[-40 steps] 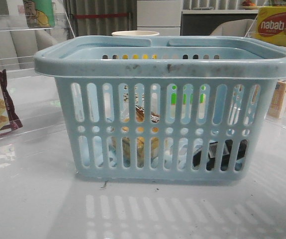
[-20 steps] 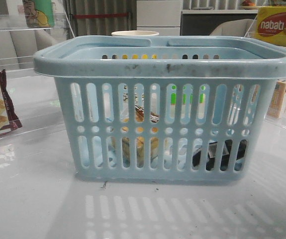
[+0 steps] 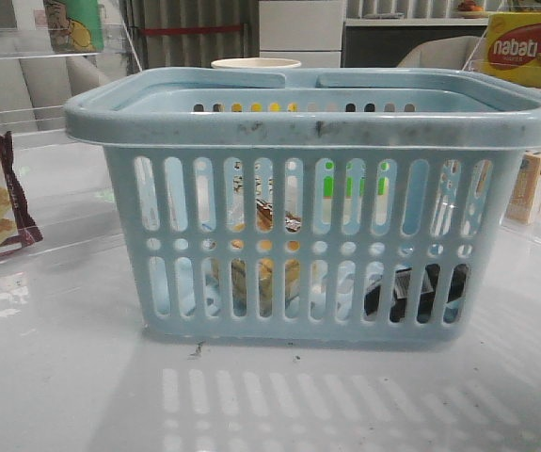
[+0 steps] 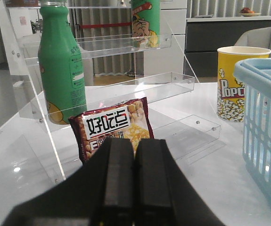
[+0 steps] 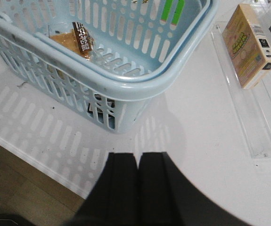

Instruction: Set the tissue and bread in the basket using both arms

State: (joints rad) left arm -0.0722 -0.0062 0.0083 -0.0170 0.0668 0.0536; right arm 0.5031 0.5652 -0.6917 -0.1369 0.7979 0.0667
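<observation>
Your bread (image 5: 71,41) and tissue (image 3: 419,294) inside basket (image 3: 317,118), left gripper (image 4: 134,162) and right gripper (image 5: 137,176) both closed, empty.

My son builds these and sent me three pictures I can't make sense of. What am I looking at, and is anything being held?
It is a two-armed robot at a white table. One picture looks forward; the other two come from cameras on each wrist. The black blocks at their lower edge are the left gripper and right gripper, both closed and holding nothing. The pale blue basket already holds the wrapped bread and a dark tissue pack. Nearby stand a cracker packet, green bottle and popcorn cup.
</observation>
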